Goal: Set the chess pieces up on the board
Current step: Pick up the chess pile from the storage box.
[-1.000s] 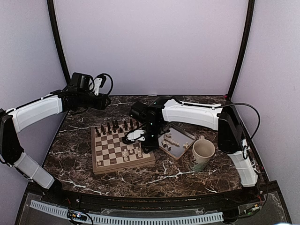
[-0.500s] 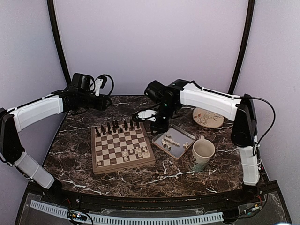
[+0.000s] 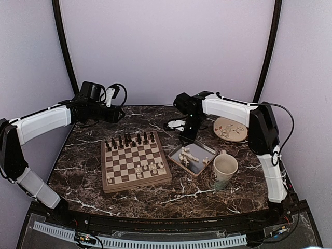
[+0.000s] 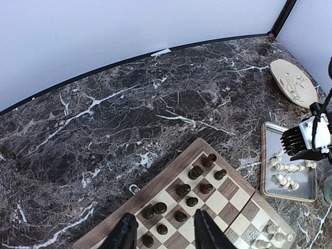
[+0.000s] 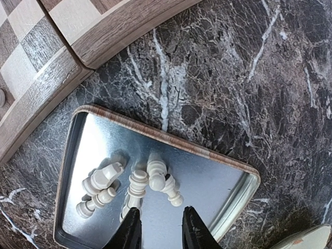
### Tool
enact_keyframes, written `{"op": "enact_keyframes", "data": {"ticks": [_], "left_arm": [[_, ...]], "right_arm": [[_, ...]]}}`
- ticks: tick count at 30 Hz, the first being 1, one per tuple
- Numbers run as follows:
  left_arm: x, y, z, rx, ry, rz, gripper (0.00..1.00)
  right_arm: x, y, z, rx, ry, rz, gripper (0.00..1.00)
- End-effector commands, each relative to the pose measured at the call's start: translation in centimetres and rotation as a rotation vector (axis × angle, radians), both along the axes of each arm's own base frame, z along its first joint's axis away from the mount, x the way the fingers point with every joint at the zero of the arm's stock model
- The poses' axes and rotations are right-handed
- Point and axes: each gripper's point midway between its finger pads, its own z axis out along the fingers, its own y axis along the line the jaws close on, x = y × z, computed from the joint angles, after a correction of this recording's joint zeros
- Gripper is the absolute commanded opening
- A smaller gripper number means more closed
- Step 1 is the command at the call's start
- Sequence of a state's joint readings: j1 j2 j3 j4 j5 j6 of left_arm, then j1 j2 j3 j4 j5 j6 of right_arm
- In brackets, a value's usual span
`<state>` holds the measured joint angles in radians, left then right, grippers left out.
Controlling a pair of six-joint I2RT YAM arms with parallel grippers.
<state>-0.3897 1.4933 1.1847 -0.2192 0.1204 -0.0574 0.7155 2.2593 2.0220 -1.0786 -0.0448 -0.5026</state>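
Glossy white arm shells (image 3: pixel 44 120), black joints (image 3: pixel 11 148) — tapered black fingers (image 4: pixel 126 234).

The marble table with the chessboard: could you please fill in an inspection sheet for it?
Surface: dark marble table, white-veined.
Job's things: chessboard; a few cream-white chess pieces upright on its near rows, more lying in the metal tray.
Clutter: dark chessmen on the far rows; mug; decorated plate.
Grippers: left gripper open, empty, above the board's far side; right gripper open, empty, above the tray.
Cables: black cable looping at each arm.
Surroundings: pale lilac walls, black corner poles.
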Motion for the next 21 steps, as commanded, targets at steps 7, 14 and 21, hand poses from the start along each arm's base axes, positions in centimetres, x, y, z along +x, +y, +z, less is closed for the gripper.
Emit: {"op": "enact_keyframes", "data": {"ticks": [7,14,21], "left_arm": [[0.0,0.0,0.6,-0.014,0.005,-0.007,0.40],[0.0,-0.1,0.5,-0.013,0.010,-0.011,0.40],[0.0,-0.2,0.4,-0.015,0.015,-0.016,0.40]], "right_arm": [[0.0,1.3,-2.1,0.018,0.038,0.000,0.29],[0.2,1.5,-2.9,0.016,0.041,0.000,0.29],[0.4,1.6,-3.4,0.013,0.042,-0.001,0.22]]}}
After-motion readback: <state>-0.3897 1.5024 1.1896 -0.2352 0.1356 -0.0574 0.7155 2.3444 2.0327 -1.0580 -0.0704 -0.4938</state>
